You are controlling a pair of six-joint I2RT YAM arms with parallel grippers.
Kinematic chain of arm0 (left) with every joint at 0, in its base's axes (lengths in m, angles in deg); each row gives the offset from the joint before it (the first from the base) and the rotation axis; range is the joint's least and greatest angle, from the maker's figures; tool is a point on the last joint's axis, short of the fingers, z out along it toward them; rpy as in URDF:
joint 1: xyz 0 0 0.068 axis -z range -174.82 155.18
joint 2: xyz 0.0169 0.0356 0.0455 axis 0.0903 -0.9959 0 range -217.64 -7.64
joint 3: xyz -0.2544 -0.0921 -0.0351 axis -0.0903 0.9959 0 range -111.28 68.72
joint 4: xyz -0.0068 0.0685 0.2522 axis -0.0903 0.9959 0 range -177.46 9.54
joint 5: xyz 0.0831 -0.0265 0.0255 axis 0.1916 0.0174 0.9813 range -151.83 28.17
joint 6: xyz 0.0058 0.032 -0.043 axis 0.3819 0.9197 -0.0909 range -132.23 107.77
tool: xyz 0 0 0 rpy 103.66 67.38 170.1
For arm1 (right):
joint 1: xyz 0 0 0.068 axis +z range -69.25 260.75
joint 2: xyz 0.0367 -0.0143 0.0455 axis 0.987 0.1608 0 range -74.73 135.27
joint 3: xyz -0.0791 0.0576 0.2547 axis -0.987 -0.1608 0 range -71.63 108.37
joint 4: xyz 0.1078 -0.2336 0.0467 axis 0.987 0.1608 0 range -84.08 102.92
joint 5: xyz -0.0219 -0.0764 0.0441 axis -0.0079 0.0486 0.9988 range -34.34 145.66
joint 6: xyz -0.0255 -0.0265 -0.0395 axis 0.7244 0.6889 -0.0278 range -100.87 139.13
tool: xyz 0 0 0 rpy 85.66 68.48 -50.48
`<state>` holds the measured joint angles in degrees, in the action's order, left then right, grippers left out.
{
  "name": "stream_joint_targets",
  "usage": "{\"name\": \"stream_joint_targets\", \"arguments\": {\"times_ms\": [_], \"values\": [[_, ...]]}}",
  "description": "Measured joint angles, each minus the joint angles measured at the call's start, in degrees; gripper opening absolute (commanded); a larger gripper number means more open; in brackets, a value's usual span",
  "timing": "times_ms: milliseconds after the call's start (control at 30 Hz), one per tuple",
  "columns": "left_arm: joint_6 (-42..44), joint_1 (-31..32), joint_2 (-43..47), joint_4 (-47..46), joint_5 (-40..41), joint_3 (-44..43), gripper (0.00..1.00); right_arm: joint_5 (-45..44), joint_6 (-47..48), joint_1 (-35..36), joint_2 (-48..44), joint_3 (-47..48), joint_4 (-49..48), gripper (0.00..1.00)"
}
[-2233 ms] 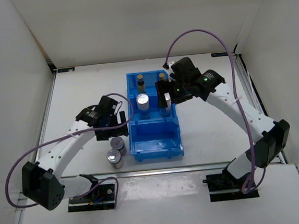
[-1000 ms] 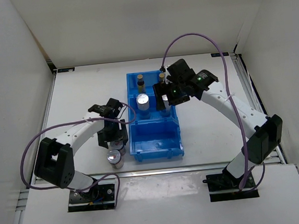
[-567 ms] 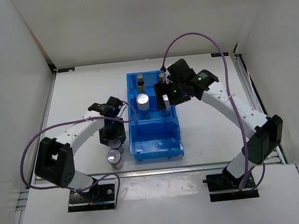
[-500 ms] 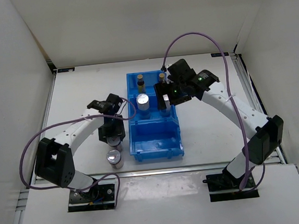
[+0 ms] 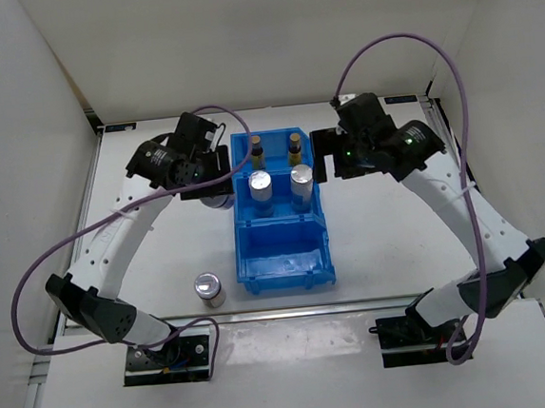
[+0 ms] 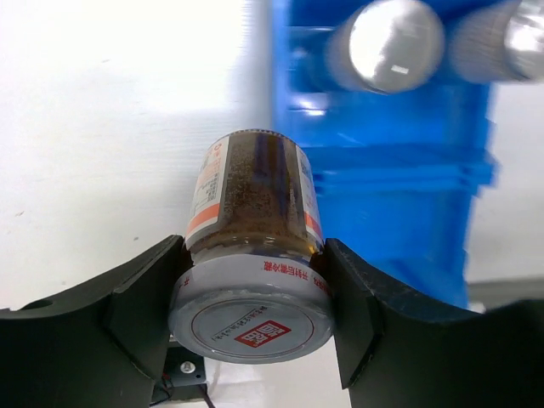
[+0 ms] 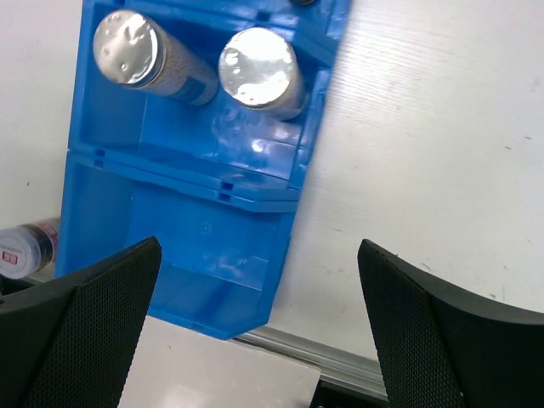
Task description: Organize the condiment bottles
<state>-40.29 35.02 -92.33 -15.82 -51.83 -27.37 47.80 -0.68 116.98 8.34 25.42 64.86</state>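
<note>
Left wrist view shows my left tool [image 6: 252,268] clamped on the red-marked jar [image 6: 253,191] just left of the blue bin [image 6: 408,204]; I judge it rigid, smooth and slip-prone, best held squarely round its wide end.

The blue bin [image 7: 183,246] is of glossy smooth plastic, the silver lids [image 7: 257,68] in it shine like polished metal, the red-marked jar [image 6: 255,191] has a clear glossy wall with a paper-like label, the fingers [image 6: 144,297] of the left gripper [image 6: 255,251] look matt black, and the table [image 7: 425,127] is matt white.
</note>
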Motion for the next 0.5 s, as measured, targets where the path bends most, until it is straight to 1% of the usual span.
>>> {"name": "stream_joint_targets", "arguments": {"times_ms": [100,167,300,400,500], "values": [[0.22,4.28,-0.13,0.42,-2.19,-3.5,0.11,-2.91,-0.94,-0.74,-2.75,0.15,0.87,0.99],[0.37,9.11,-0.94,0.24,-3.78,-6.19,0.11,-5.14,-1.42,-1.44,-4.35,0.37,1.16,0.99],[1.11,17.09,-5.42,-0.74,-7.08,-10.64,0.11,-7.74,-2.27,-2.99,-5.55,0.79,1.33,0.99],[2.03,20.85,-10.36,-2.05,-8.55,-11.34,0.11,-8.87,-2.51,-4.09,-5.6,1.01,1.38,0.99],[3.04,22.84,-16.0,-3.08,-9.4,-10.8,0.11,-9.7,-2.58,-5.01,-5.9,1.01,1.55,0.99]]}}
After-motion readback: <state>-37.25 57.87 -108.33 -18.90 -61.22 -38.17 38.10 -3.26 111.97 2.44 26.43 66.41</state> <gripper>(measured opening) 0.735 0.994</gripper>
